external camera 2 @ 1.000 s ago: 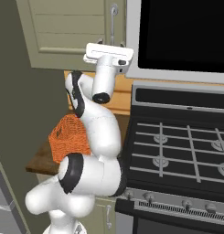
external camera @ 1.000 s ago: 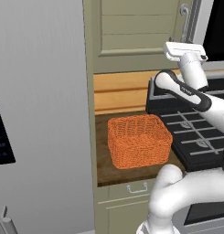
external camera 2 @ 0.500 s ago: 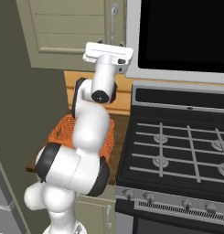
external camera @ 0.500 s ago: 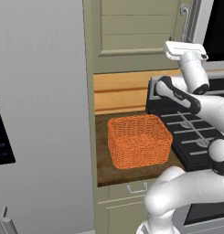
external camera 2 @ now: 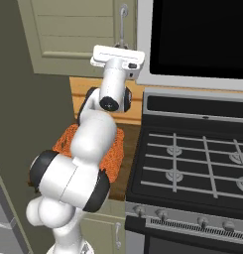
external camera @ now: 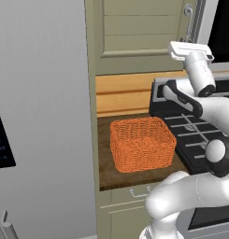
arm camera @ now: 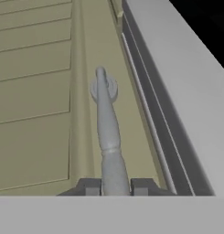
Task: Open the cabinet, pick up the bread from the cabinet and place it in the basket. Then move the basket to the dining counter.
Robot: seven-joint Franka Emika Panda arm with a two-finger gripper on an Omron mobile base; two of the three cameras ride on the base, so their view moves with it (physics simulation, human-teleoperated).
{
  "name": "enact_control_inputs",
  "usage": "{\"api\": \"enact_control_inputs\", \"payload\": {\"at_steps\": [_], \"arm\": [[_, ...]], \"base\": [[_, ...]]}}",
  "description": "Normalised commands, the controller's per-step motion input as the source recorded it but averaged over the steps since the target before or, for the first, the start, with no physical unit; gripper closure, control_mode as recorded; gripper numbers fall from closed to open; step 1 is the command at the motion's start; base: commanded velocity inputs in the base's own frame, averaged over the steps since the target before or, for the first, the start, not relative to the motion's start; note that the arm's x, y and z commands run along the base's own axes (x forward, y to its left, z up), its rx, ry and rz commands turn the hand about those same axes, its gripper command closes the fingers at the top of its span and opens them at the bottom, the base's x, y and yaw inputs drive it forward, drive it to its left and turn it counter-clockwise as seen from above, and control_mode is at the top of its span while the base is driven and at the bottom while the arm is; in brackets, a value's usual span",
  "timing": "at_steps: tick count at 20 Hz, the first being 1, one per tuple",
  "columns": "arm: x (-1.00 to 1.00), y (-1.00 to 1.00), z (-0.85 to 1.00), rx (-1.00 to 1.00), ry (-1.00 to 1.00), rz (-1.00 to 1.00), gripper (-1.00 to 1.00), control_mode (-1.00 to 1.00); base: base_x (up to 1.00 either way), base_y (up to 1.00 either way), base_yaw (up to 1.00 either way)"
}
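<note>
We see the cabinet (external camera: 139, 35), olive-beige with a recessed-panel door, shut; its curved silver bar handle (arm camera: 108, 137) runs upright along the door's right edge. Below it, the basket (external camera: 141, 144), orange woven mesh with rounded corners, sits upright on the dark-brown wood-grain counter (external camera: 106, 158), with nothing inside that we can make out.

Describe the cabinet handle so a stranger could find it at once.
Start at the tall olive-beige cabinet above the counter, left of the black oven front. Along the door's right edge runs a curved silver bar handle, with the tool shut on its lower end. It is the door's one metal part, unlike the small pulls on the drawers below.
</note>
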Motion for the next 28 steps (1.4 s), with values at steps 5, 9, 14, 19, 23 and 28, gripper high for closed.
{"api": "enact_control_inputs", "payload": {"at_steps": [5, 9, 14, 19, 23, 28], "arm": [[-0.17, 0.0, 0.01, 0.0, 0.0, 0.0, 1.0, -1.0], [-0.87, 0.38, 0.34, 0.0, 0.07, 0.0, 1.0, -1.0], [-0.99, 0.63, 0.54, -0.01, 0.35, 0.0, 1.0, -1.0], [-1.0, 0.8, 0.53, -0.01, 0.38, -0.01, 1.0, -1.0], [-1.0, 0.91, 0.42, -0.03, 0.38, -0.04, 1.0, -1.0], [-1.0, 1.0, 0.15, -0.05, 0.28, -0.1, 1.0, -1.0]], "base": [[0.0, 0.0, 0.0], [0.0, 0.0, 0.0], [0.0, 0.0, 0.0], [0.0, 0.0, 0.0], [0.0, 0.0, 0.0], [0.0, 0.0, 0.0]]}}
